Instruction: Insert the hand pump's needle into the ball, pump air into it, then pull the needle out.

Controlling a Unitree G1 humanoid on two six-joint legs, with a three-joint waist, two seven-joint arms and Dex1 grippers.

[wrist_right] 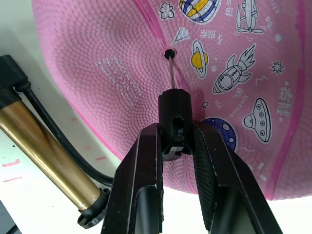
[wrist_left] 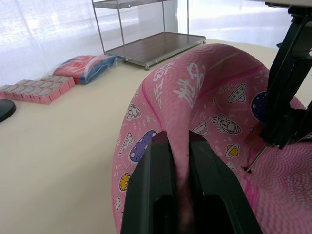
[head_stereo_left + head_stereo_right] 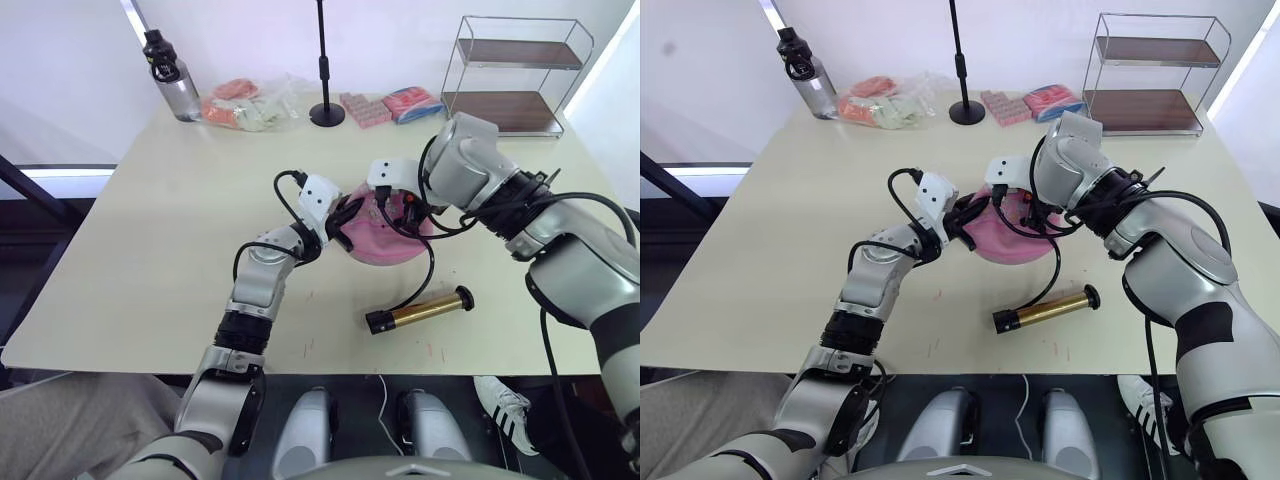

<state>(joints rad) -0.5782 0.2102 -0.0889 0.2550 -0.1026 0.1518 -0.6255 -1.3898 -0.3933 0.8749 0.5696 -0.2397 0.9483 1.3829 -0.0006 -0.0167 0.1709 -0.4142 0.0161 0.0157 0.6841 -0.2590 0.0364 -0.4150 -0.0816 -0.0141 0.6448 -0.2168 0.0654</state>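
While the ball (image 3: pixel 385 238) sits slack and wrinkled at the centre of the frame on the tabletop (image 3: pixel 180 200), we note the needle (image 1: pixel 171 70) with its tip at the black valve dot (image 1: pixel 169 52); how deep it sits we cannot tell. Our right claw (image 1: pixel 174 138) is clamped on the black fitting (image 1: pixel 173 122) at the end of the hose (image 3: pixel 420 270), fingers pressed to either side of it, the needle pointing straight out from that fitting toward the valve. Our left claw (image 2: pixel 179 151) is pinched shut on a fold of the ball's pink rubber at its left edge, the skin bunched up between the two black fingers (image 2: pixel 156 185). Cartoon prints, rockets and saucers, cover the rubber around both claws.

Lower right of centre, the hand pump (image 3: pixel 420 309) lies flat on the tabletop, just below the ball and apart from it, gold barrel angled slightly upward to the right. Its hose loops up from the left end cap to the right claw.

Along the upper edge of the frame we see a dark water bottle (image 3: pixel 170 80) at upper left, plastic-wrapped packets (image 3: pixel 245 105) beside it, a black stand base (image 3: pixel 327 113) at top centre, pink and red packets (image 3: pixel 390 105) next, and a two-tier wire shelf (image 3: pixel 515 75) at upper right.
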